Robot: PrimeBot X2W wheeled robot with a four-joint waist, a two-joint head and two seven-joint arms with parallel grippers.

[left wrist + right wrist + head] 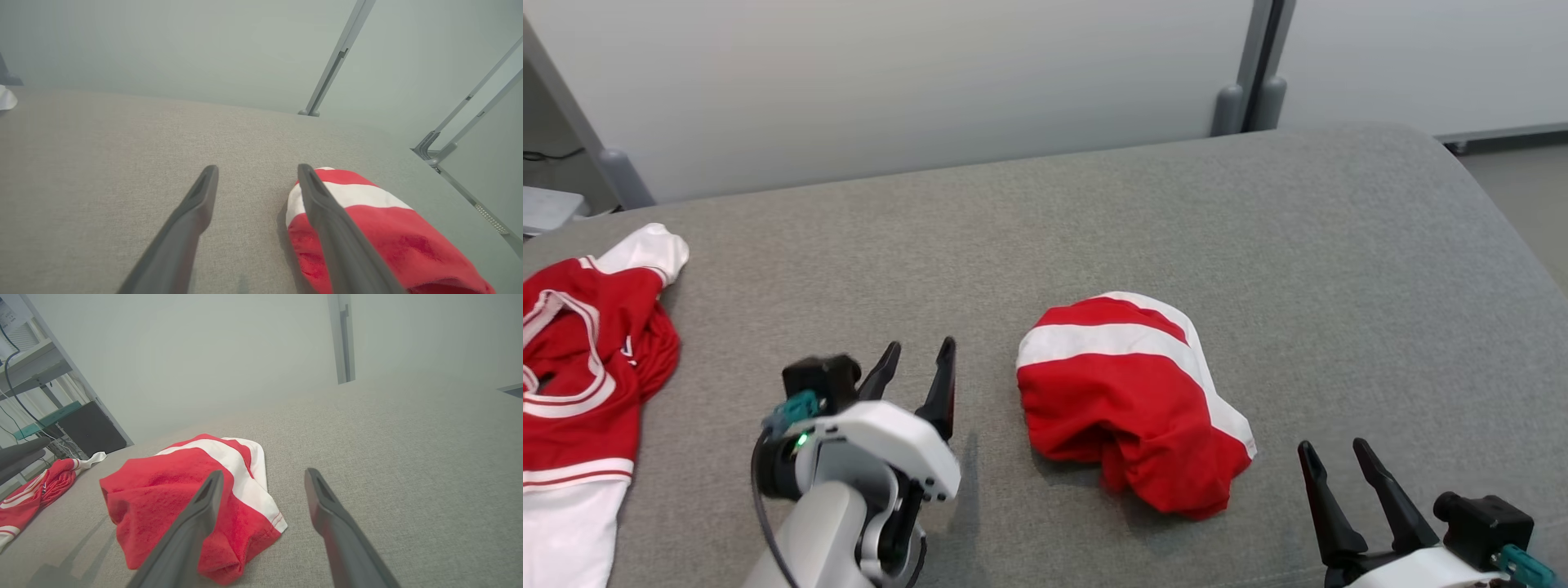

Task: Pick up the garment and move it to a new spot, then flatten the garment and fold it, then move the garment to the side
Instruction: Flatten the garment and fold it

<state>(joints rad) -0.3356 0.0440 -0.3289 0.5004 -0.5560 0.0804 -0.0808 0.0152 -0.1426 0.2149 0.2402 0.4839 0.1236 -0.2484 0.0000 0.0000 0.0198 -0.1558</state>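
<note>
Both claws spread wide, nothing held.
The left gripper (921,346) sits just left of the crumpled red-and-white garment (1127,400); the right gripper (1333,447) is nearer, to its right, apart. Grey cushion (1298,245) beneath, second red jersey (580,359) at the left edge.

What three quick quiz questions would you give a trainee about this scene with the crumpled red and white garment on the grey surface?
1. True or false: the left gripper is shut on the crumpled garment.
2. In the head view, the second red garment lies: A) at the far left, B) at the far right, C) under the crumpled garment.
3. Fill in: the right gripper is ____.
Key: 1 false; 2 A; 3 open.
</note>
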